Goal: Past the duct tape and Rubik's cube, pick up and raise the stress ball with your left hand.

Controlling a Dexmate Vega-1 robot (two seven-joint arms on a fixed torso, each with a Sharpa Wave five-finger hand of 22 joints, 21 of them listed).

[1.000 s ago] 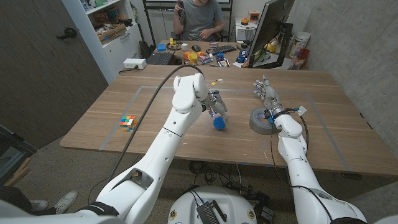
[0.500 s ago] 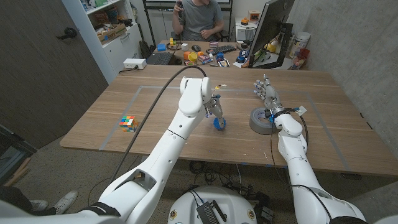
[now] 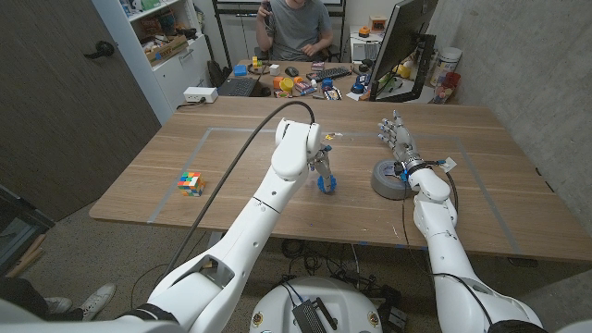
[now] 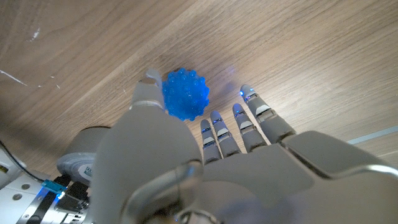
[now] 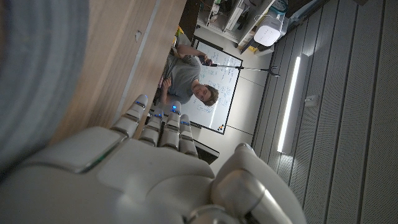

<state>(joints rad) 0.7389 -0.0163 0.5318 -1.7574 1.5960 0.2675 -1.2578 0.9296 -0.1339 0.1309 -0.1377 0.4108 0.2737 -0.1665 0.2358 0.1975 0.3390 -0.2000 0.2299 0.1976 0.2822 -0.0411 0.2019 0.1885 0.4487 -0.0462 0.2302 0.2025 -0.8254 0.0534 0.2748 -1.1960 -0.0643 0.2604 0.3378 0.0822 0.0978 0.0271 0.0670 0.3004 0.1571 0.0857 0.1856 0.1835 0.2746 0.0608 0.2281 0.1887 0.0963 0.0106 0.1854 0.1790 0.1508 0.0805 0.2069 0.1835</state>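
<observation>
The blue spiky stress ball [image 3: 326,184] lies on the wooden table [image 3: 231,157] near its middle. My left hand [image 3: 320,165] hangs right over it. In the left wrist view the ball [image 4: 185,94] sits between the thumb [image 4: 148,94] and the spread fingers [image 4: 250,118]; the thumb is right beside it and the fingers are not closed on it. The grey duct tape roll [image 3: 389,180] lies to the right of the ball, with my right hand [image 3: 398,141] standing open just behind it, fingers straight. The Rubik's cube [image 3: 191,182] rests far to the left.
A person [image 3: 294,26] sits behind the table at a cluttered desk with a keyboard [image 3: 330,72] and a monitor [image 3: 407,42]. A white power strip [image 3: 200,93] lies at the table's far left corner. The duct tape [image 4: 84,149] lies close beside my right hand.
My left arm has swung a little to the right and its hand has come down closer over the ball. The ball, the tape, the cube and my right hand have stayed put.
</observation>
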